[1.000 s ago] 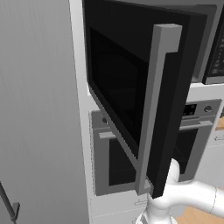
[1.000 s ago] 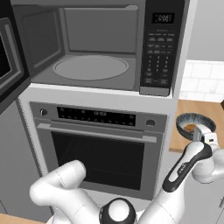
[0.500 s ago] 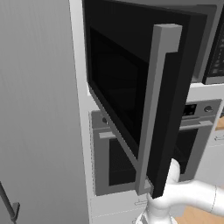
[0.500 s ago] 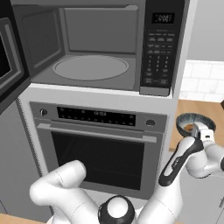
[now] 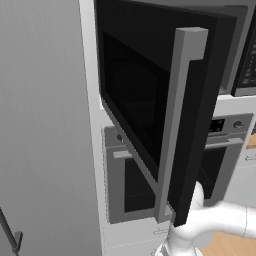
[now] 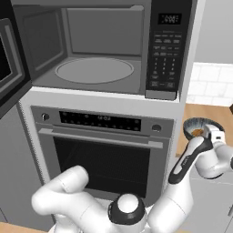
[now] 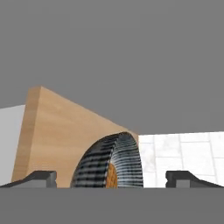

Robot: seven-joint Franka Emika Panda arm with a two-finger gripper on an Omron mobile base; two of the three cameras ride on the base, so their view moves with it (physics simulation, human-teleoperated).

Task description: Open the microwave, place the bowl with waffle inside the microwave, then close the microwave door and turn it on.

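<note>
Nearest us in the hand view, our gripper [image 7: 111,178] has its two dark fingertips [image 7: 40,178] spread wide, one at 8 o'clock and one at 4 o'clock, with nothing clamped between them. The bowl [image 7: 110,162] sits in the gap at 6 o'clock, dark and ribbed, seen side-on because the camera is rolled, with an orange-brown bit of waffle [image 7: 112,176] showing inside its rim. We cannot tell whether the tips touch the bowl. Behind the bowl runs the wooden counter [image 7: 57,135], and at 3 o'clock a white tiled wall [image 7: 183,151].

In the right base view, our arm bends from 6 o'clock out to 3 o'clock, where the hand meets the bowl [image 6: 198,128] on the counter [image 6: 205,113]. The bowl lies to the right of the oven [image 6: 102,150], which fills the middle of that view with its dark glass and horizontal handle.

Above the oven, at 12 o'clock, the microwave [image 6: 104,45] stands open, its grey cavity and round turntable [image 6: 94,70] bare. Its button panel [image 6: 166,59] sits at 1 o'clock.

In the left base view, the microwave door [image 5: 145,100] swings out toward us across the centre, its long grey vertical handle [image 5: 175,125] running from 1 o'clock down to 6 o'clock. A tall grey cabinet [image 5: 45,125] fills 9 o'clock.
</note>
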